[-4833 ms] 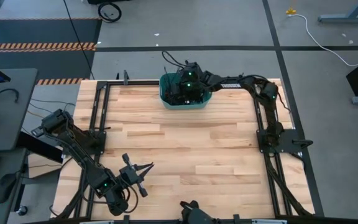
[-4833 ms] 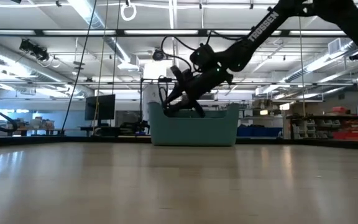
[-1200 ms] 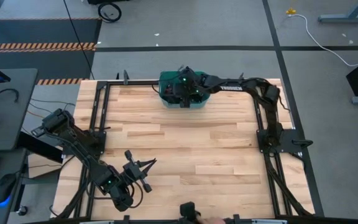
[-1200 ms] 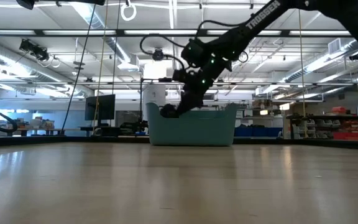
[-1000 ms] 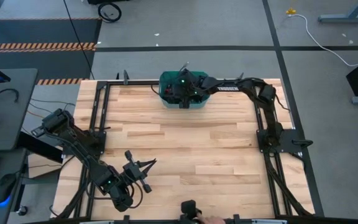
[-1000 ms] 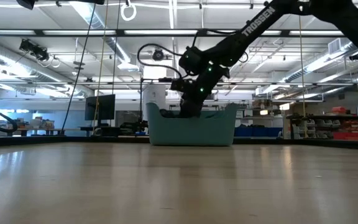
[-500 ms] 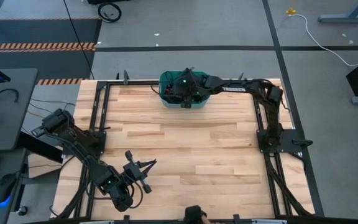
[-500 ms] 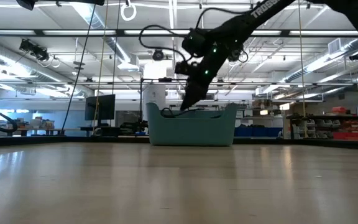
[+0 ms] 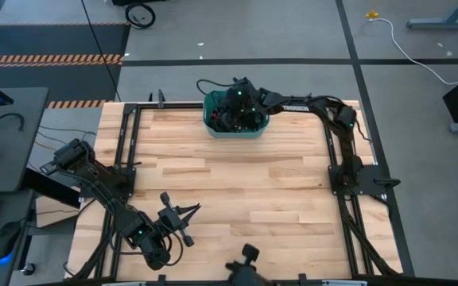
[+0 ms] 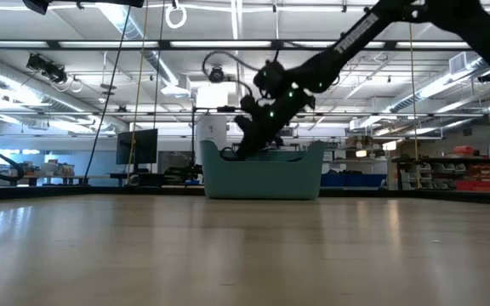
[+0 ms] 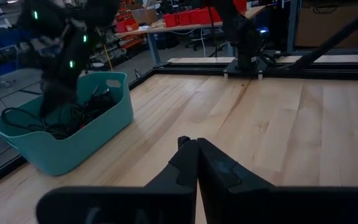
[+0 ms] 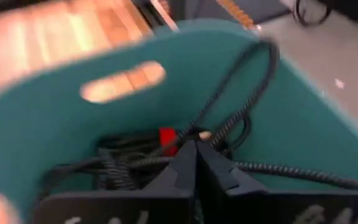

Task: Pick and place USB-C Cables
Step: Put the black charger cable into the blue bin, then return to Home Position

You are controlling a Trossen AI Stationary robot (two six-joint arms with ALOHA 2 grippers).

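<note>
The USB-C cables (image 9: 230,121) are thin black bundles piled in a teal bin (image 9: 217,132) at the table's far edge; the left wrist view shows the pile (image 11: 73,117) too. One bundle carries a red tie (image 12: 166,137). My right gripper (image 9: 235,110) reaches slanting down into the bin (image 10: 300,178) and is shut on a cable among the pile (image 12: 123,163). A black cable loop (image 9: 205,83) stands out past the bin's far left corner. My left gripper (image 9: 183,218) waits shut over the table's near left part. My right gripper (image 12: 194,148) pinches a black cable (image 12: 219,134) between its two fingertips, close to the red tie. It comes slanting down from above and from the table's right. From the fingers the cable rises in a loop (image 12: 257,68) over the bin wall; the rest lies in the bin.
The bin has a handle slot (image 12: 123,81) in its wall. A black frame rail (image 9: 126,151) runs around the tabletop. Bare wood (image 9: 245,191) spreads between the bin and my left gripper (image 11: 194,149). Another robot part (image 9: 245,258) shows at the near edge.
My right gripper was down in the bin, rose above its rim half a second ago, then sank again and tipped toward the bin's left end. A black cable loop has come up and now stands out past the bin's far left corner.
</note>
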